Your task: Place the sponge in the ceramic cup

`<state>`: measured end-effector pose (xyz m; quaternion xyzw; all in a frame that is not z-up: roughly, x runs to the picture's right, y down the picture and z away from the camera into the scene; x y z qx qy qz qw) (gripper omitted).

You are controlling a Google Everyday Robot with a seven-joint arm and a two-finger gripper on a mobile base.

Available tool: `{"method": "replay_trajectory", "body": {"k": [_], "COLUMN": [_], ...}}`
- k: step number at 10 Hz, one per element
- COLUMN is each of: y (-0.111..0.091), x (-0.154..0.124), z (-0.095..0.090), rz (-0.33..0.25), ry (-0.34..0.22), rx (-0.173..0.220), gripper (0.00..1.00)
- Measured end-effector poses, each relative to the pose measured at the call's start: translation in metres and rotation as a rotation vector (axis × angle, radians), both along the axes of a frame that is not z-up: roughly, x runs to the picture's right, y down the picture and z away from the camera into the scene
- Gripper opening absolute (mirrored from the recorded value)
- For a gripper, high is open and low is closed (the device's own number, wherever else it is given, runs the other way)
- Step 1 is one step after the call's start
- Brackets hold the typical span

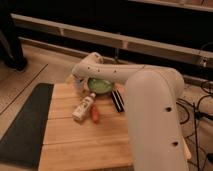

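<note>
Gripper (79,85) is hanging low over the far left corner of the table (75,145), at the end of the white arm (150,100) that is reaching in from the right. Wide, narrow or holding something: cannot tell, the wrist is covering it.

Sponge (74,78) is not clearly visible. Cup is not separable from the gripper area.

Bowl (100,86), green and wide, is sitting just right of the gripper, partly under the arm. Bottle (84,106), white, is lying on its side just in front of the gripper, one end pointing toward it. Orange-red stick-like item (95,115) is lying just beside the bottle, on its right. Black block (118,100) is lying further right of the gripper, past the bowl, near the arm. Dark mat (25,125) is lying well left of the gripper, along the table's edge.
</note>
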<state>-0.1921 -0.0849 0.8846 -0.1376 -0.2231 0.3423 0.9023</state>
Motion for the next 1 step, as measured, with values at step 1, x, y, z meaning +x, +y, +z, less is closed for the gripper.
{"method": "replay_trajectory", "body": {"k": [1], "y": [0.0], "x": [0.0], "z": [0.0], "rz": [0.0], "ry": [0.0], "rx": [0.0], "gripper": [0.7]}}
